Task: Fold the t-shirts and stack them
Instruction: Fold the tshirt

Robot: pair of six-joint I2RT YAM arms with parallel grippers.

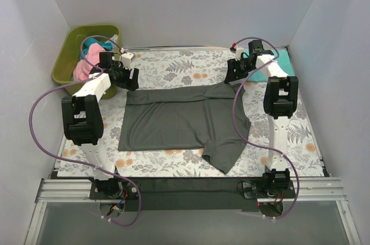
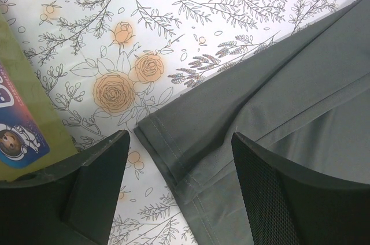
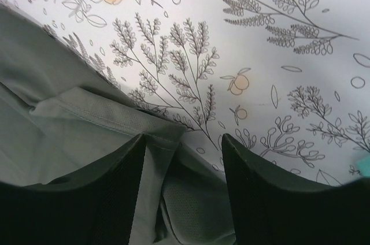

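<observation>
A dark charcoal grey t-shirt lies spread on the floral cloth, its far edge folded over and one sleeve hanging toward the near right. My left gripper is open just above its far-left folded corner, jaws on either side of the hem. My right gripper is open over the far-right corner; cloth lies between the jaws. Pink and teal shirts sit in the bin. A teal shirt lies at the far right, mostly hidden by the right arm.
The olive-green bin stands at the far left, and its wall shows in the left wrist view. The floral table cloth covers the table. White walls enclose three sides.
</observation>
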